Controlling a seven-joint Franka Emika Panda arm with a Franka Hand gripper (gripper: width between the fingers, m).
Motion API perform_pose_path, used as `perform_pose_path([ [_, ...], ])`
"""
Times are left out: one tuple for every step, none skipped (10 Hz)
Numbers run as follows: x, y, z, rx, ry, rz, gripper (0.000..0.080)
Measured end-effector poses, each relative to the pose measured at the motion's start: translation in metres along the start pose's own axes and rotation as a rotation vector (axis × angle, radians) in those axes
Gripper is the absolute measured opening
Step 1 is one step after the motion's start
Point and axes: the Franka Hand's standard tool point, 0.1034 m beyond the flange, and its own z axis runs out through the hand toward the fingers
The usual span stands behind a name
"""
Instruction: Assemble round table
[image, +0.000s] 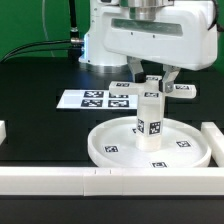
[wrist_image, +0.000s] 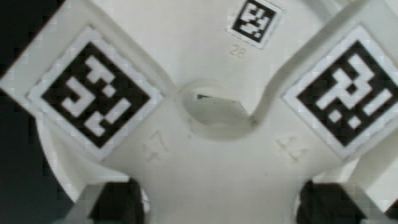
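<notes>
Three white plastic parts of the table kit show in the exterior view. A large round disc (image: 150, 143) with a raised rim lies flat on the black table (image: 40, 110), close to the long white border bar (image: 60, 180) at the front edge, and small black-and-white square tags dot its inner face. A short post (image: 151, 112) stands upright at the middle of the disc, its foot touching the disc's floor, with two square tags on its side partway up. Just above the post's top sits the cross-shaped piece (image: 160, 88), whose flat arms reach out to either side, each carrying a tag. The gripper (image: 158, 76) hangs straight over the post and meets the cross piece from above; its fingers are pinching the piece. In the wrist view the cross piece (wrist_image: 199, 120) fills the picture: two broad arms with bold square tags flank a small round hole at the hub, and the dark finger pads (wrist_image: 111, 200) sit at the edge of the frame. Behind the disc, toward the robot's base, the marker board (image: 95, 98) lies flat on the table.
</notes>
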Motion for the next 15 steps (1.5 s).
perform_pose_path([
  [-0.0003,-0.0003,-0.0001,0.002,-0.001,0.059,0.0429],
  [-0.0003,-0.0004,0.0,0.003,-0.003,0.125,0.0429],
  [-0.0003,-0.0005,0.0,0.005,-0.006,0.188,0.0429],
  [0.0007,-0.0002,0.0002,0.009,-0.009,0.261,0.0429],
  [0.0022,0.0002,0.0002,0.02,-0.019,0.353,0.0429],
  [0.0028,-0.0001,0.0001,0.034,-0.036,0.469,0.0429],
  [0.0027,-0.0009,0.0001,0.045,-0.042,0.574,0.0429],
  [0.0025,-0.0014,0.0001,0.047,-0.042,0.671,0.0429],
  [0.0029,-0.0026,0.0002,0.062,-0.043,0.776,0.0429],
  [0.0031,-0.0036,0.0002,0.072,-0.041,0.855,0.0429],
  [0.0045,-0.0034,-0.0002,0.071,-0.05,0.904,0.0429],
  [0.0044,-0.004,-0.0001,0.074,-0.059,0.949,0.0429],
  [0.0023,-0.0051,0.0004,0.074,-0.068,1.006,0.0523],
  [0.0011,-0.0056,0.0006,0.075,-0.069,0.994,0.0609],
  [0.001,-0.006,-0.0002,0.073,-0.07,0.968,0.0609],
])
